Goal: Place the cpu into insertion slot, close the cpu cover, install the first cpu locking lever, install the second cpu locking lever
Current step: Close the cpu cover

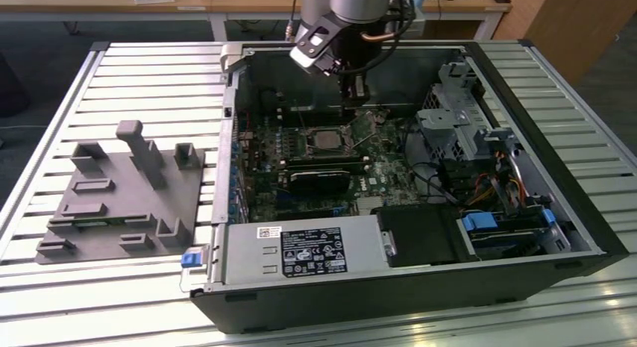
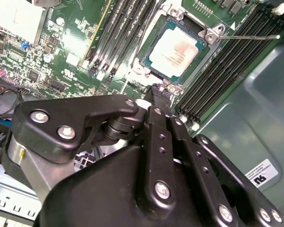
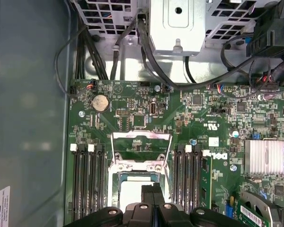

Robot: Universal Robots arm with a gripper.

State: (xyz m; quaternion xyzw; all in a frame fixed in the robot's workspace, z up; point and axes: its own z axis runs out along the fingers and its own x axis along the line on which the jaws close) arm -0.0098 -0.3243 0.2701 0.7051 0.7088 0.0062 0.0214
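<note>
I see the cpu point(image 2: 175, 49) seated flat in the insertion slot point(image 2: 143, 56), metal top up. It's square, so no long axis; its edges run parallel to the memory slots point(image 2: 227, 61). The cpu cover point(image 3: 141, 135) is flipped open, clear of the chip. One locking lever point(image 2: 248, 36) sticks out over the memory slots. My pincer point(image 2: 157, 90) is just beside the socket, fingers together, gripping nothing (going by both wrist views). The board sits in an open computer case point(image 1: 557, 138) on a slatted metal tabletop point(image 1: 149, 78), with a grey fixture point(image 1: 119, 190) beside it and wooden desks point(image 1: 259, 0) behind.
</note>
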